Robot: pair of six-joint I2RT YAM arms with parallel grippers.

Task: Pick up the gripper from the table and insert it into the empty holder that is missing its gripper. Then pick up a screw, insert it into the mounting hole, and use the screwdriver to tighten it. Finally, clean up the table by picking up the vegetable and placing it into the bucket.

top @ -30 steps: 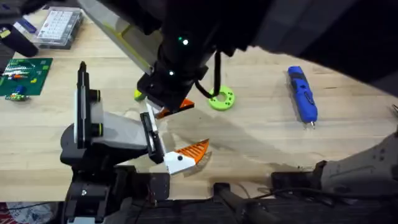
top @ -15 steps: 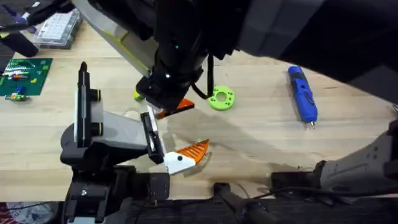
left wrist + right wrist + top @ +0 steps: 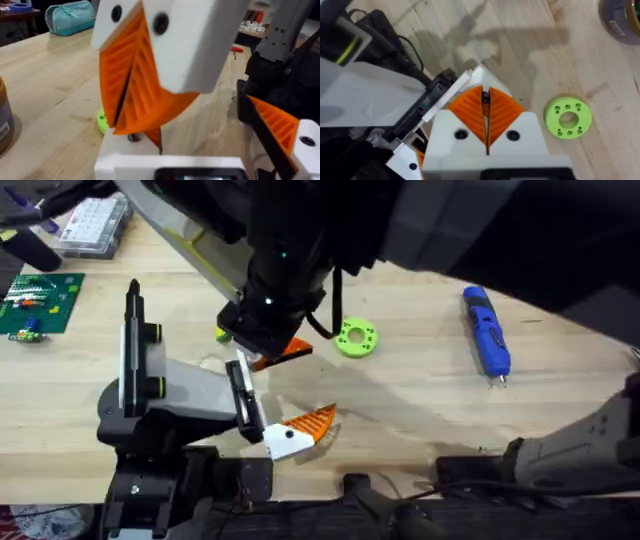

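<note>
The grey-and-black holder (image 3: 185, 395) is my open left gripper, held above the table's (image 3: 420, 390) front left, a paler orange finger (image 3: 310, 422) on its rail. At the rail's other end sits the red-orange gripper (image 3: 290, 350). My right gripper (image 3: 485, 90) is directly over its white base (image 3: 485, 75). The pads are pressed together, with a small dark piece that looks like a screw pinched at the tips. My left gripper (image 3: 150, 150) is well above the table and close beside them. The blue screwdriver (image 3: 487, 332) lies at the right. A yellow bit of the vegetable (image 3: 221, 332) peeks out beside the arm. The brown bucket (image 3: 4, 120) stands farther off.
A lime-green disc (image 3: 355, 338) lies just right of the work spot. A green circuit board (image 3: 35, 300) and a clear parts box (image 3: 90, 225) sit at the far left. A teal bag (image 3: 70, 15) rests at the back. Bare wood lies between disc and screwdriver.
The dark arm over the middle shifted slightly left between one second and half a second ago. Since then nothing has visibly moved.
</note>
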